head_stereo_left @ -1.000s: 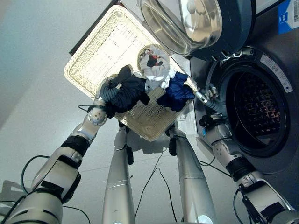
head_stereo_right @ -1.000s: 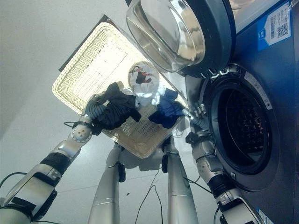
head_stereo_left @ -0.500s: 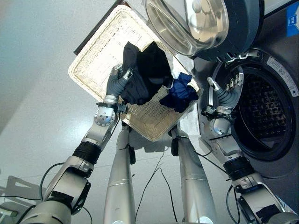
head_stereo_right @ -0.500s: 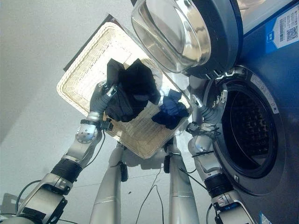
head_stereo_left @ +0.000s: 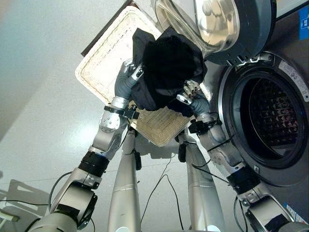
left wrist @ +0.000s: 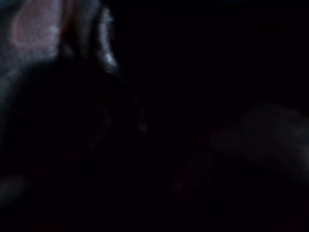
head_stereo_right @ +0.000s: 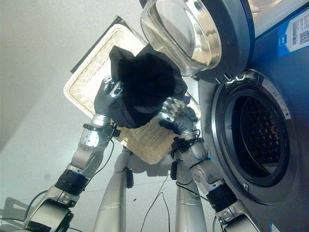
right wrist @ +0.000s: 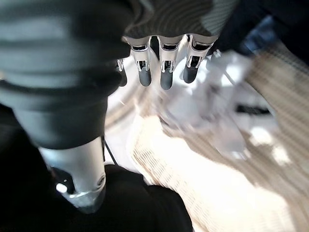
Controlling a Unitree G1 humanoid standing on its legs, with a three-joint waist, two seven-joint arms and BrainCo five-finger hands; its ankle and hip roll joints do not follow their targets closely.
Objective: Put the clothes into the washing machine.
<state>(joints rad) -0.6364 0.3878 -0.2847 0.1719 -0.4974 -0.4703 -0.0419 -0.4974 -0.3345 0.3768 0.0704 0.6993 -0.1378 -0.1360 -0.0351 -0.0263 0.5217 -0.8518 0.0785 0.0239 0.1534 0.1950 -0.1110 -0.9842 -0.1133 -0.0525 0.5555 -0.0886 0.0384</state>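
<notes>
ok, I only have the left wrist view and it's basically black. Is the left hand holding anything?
Observer: Yes. The left hand is curled round a black garment, lifted above the wicker basket.
Operator: Where's the right hand?
Observer: The right hand is under the garment's lower edge, over the basket; its wrist view shows the fingers straight, gripping nothing.
Operator: Washer ready?
Observer: The washing machine door is swung open and the drum is exposed on the robot's right, with no clothes visible in it.
</notes>
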